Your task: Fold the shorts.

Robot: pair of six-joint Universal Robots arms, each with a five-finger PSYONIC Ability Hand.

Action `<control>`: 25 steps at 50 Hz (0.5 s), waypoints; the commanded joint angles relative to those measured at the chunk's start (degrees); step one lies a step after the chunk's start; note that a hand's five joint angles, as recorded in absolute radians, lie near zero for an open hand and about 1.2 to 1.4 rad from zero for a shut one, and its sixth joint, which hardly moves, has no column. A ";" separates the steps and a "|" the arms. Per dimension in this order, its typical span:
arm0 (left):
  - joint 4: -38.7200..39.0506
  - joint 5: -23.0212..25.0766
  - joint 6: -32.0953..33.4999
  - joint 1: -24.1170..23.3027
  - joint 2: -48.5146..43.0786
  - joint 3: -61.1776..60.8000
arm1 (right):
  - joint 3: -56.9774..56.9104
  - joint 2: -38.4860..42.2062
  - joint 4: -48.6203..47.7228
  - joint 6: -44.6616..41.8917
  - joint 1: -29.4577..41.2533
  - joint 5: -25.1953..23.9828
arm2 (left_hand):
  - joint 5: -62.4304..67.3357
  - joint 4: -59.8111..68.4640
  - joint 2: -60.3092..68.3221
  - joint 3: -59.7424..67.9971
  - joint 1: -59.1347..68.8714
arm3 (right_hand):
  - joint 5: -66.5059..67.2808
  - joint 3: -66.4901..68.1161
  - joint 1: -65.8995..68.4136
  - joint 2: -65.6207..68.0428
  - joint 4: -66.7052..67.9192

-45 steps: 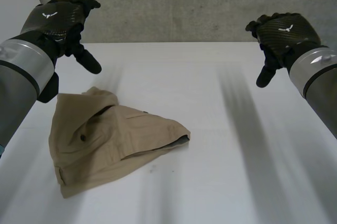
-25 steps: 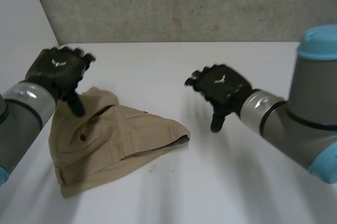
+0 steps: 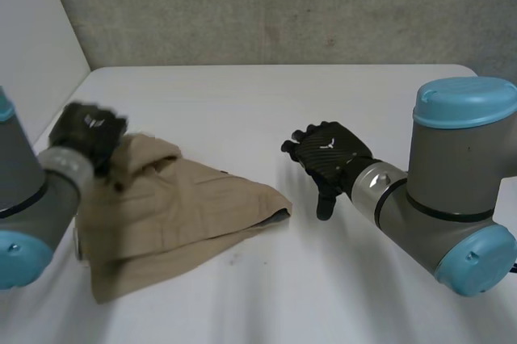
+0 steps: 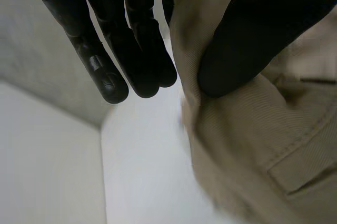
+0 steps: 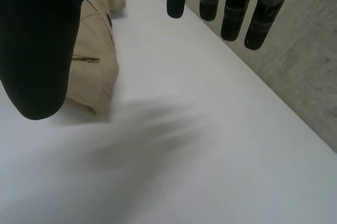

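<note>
Tan shorts lie crumpled on the left half of the white table, with one tip pointing right. My left hand is at their far left edge. In the left wrist view a raised fold of the shorts runs between the thumb, which presses on it, and the nearly straight fingers on the other side. My right hand hovers low over bare table just right of the shorts' tip. It is open, with fingers straight and spread away from the thumb, and the shorts lie beside that thumb.
A grey wall stands behind the table, and a white panel closes off the left side. My right arm's blue-capped elbow sits above the table's right part. Bare tabletop stretches across the middle and right.
Both hands came down from a raised position. The left dropped onto the shorts' far left edge and took the fold. The right swung in towards the shorts' right tip.
</note>
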 commanded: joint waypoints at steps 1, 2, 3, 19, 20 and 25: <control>3.95 -0.45 -11.55 -13.77 -2.77 18.06 | -0.64 -0.36 0.09 0.07 -0.09 0.90 | 15.61 11.81 11.86 12.08 14.56 | -2.55 -1.86 1.97 -0.55 -2.86; 3.87 -0.45 -12.35 -14.48 -4.27 20.28 | -0.73 -0.36 0.09 0.07 -0.09 1.17 | 15.61 11.81 11.86 12.08 14.56 | -2.55 -1.86 1.97 -0.55 -2.86; 3.78 -0.45 -13.23 -15.45 -5.85 22.56 | -0.81 -0.36 0.09 0.16 -0.09 1.43 | 15.61 11.81 11.86 12.08 14.56 | -2.55 -1.86 1.97 -0.55 -2.86; 14.32 1.74 -16.57 -25.65 -26.88 39.65 | -2.31 -1.32 0.00 0.95 -4.92 13.56 | -54.39 -58.19 -58.14 -57.92 -55.44 | -2.55 -1.86 1.97 -0.55 -2.86; 15.20 1.57 -16.57 -25.65 -26.44 39.12 | -2.31 -1.41 0.00 0.95 -5.27 13.91 | -54.39 -58.19 -58.14 -57.92 -55.44 | -2.55 -1.86 1.97 -0.55 -2.86; 16.52 -0.54 -16.75 -23.46 -21.96 35.78 | -3.01 -2.81 0.18 1.04 -7.39 14.70 | -54.39 -58.19 -58.14 -57.92 -55.44 | -2.55 -1.86 1.97 -0.55 -2.86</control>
